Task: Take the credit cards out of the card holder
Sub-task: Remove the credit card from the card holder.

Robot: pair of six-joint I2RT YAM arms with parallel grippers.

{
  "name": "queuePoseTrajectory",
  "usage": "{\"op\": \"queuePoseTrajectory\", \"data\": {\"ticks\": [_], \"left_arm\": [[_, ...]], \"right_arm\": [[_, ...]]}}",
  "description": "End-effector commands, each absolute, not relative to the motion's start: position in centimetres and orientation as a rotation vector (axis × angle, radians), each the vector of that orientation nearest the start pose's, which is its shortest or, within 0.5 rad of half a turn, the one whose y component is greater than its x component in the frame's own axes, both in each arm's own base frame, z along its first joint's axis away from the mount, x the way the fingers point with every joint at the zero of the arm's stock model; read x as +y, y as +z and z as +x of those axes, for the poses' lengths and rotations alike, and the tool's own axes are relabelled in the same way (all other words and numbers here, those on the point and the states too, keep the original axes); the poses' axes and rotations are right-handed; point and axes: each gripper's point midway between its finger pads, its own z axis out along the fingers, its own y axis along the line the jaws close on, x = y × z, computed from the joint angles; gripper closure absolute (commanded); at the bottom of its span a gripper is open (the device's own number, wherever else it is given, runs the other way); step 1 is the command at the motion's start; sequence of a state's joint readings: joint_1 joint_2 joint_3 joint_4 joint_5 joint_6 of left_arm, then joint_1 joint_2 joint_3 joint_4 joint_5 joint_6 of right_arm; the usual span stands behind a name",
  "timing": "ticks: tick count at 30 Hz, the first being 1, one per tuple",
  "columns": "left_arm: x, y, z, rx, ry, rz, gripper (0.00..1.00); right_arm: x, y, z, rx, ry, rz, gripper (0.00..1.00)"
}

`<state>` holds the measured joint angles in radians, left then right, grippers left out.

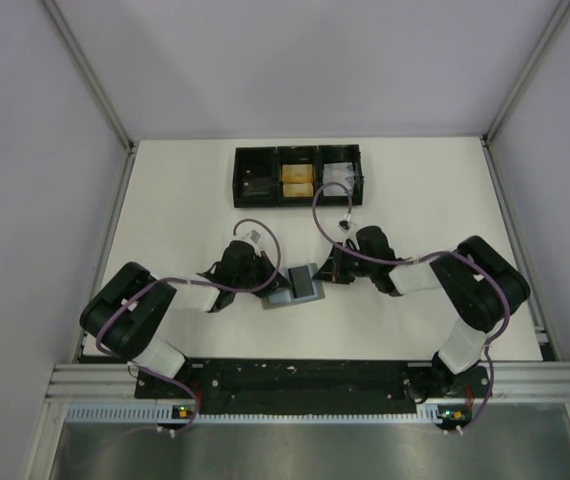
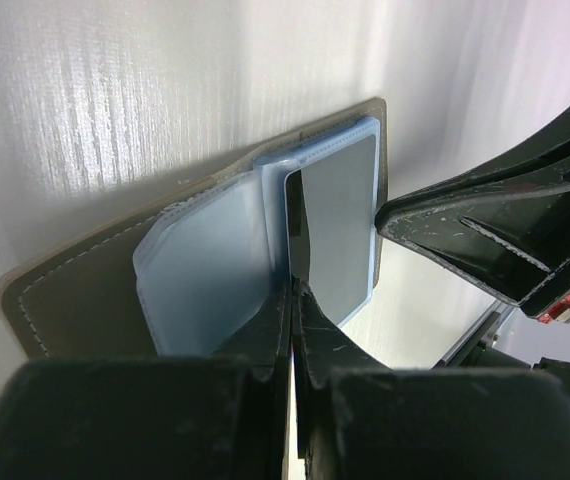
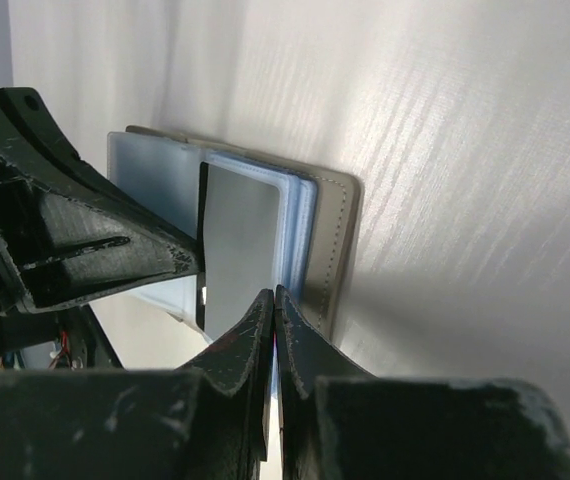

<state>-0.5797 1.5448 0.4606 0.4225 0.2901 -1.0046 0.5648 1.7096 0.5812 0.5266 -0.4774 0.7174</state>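
The left end effector [image 2: 292, 292] pinches 1 credit card [image 2: 335, 220]; the right end effector [image 3: 273, 296] clamps the card holder [image 3: 343, 230], steadying it mid-frame

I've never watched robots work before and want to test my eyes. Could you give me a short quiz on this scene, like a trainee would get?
1. True or false: the card holder lies folded shut on the table.
2. How many compartments does the black tray at the far side have? A two, B three, C five.
3. In one word: are the left and right jaws open or shut?

Key:
1. False. It lies open, with its light blue inside showing.
2. B.
3. Shut.
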Motion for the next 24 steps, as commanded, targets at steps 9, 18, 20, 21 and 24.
{"op": "queuePoseTrajectory", "data": {"ticks": [9,18,20,21,24], "left_arm": [[-25.5,3.0,24.9,2.443,-1.057,-0.342,1.0],[-24.6,3.0,24.8,2.456,-0.979,-0.324,1.0],[-24.6,2.9,24.8,2.461,-0.975,-0.318,1.0],[-24.6,2.9,24.8,2.463,-0.974,-0.313,1.0],[-24.6,2.9,24.8,2.463,-0.971,-0.311,1.0]], "right_arm": [[28.4,1.8,27.6,2.41,1.09,-0.146,1.0],[27.6,2.2,28.1,2.411,0.986,-0.174,1.0],[28.3,4.0,28.2,2.346,1.049,-0.203,1.0],[28.6,4.9,28.2,2.316,1.081,-0.216,1.0],[29.1,7.0,28.4,2.255,1.122,-0.242,1.0]]}}
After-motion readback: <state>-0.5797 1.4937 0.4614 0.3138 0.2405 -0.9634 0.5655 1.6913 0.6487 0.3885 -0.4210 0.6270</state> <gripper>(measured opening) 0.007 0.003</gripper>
